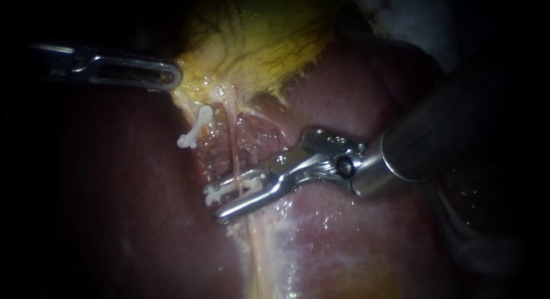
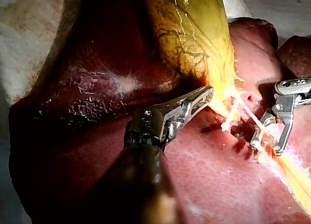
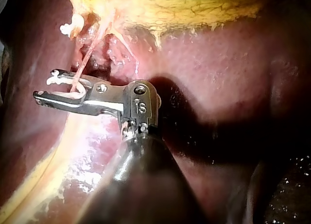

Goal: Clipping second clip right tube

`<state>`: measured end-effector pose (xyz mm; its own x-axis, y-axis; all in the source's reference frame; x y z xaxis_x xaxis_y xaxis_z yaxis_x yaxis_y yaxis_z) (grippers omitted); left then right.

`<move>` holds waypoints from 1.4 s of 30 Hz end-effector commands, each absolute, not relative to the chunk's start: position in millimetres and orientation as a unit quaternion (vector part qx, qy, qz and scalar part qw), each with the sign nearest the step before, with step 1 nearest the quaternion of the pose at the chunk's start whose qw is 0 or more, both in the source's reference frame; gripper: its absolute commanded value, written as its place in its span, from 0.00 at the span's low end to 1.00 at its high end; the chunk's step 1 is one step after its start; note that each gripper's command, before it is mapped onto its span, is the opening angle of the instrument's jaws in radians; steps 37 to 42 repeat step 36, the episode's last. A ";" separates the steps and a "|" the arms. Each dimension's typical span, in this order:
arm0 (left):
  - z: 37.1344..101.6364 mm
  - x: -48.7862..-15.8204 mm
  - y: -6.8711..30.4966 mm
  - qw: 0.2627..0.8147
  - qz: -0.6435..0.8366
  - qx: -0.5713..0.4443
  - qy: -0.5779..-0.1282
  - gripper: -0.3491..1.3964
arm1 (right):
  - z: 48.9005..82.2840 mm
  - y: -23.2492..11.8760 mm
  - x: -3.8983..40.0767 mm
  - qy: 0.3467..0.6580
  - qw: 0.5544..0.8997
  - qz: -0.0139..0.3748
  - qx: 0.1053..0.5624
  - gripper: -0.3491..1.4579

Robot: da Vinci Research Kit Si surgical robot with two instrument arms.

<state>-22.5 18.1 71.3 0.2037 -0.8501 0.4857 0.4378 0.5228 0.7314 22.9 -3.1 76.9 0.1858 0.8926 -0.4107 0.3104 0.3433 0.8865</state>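
Observation:
My left instrument (image 1: 171,75) comes in from the left, its jaws shut on the yellow gallbladder (image 1: 263,41) at its lower edge; the left wrist view shows the same hold (image 2: 206,94). Two thin tubes run down from there. The left one carries a white clip (image 1: 195,127). The right tube (image 1: 232,144) passes between the jaws of my right instrument (image 1: 220,203), which stand open with a gap. A second white clip (image 1: 229,190) sits round this tube against the upper jaw. In the right wrist view that clip (image 3: 58,78) juts past the jaws (image 3: 53,88).
Dark red liver (image 1: 355,104) surrounds the dissected bed. A pale yellow band (image 1: 258,253) runs down from the tubes. The right instrument's thick shaft (image 1: 447,127) crosses the liver from the upper right.

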 end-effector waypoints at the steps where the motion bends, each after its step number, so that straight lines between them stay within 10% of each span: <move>1: 71.3 -22.5 18.1 0.743 -0.434 0.225 -0.458 0.00 | 77.0 -3.0 22.9 0.584 0.573 0.258 0.514 0.27; 11: 71.3 -22.5 18.1 0.743 -0.434 0.225 -0.458 0.00 | 77.5 -2.8 22.9 0.556 0.567 0.292 0.533 0.00; 42: 71.3 -22.5 18.1 0.743 -0.434 0.225 -0.458 0.00 | 78.2 -3.3 22.7 0.527 0.561 0.312 0.557 0.00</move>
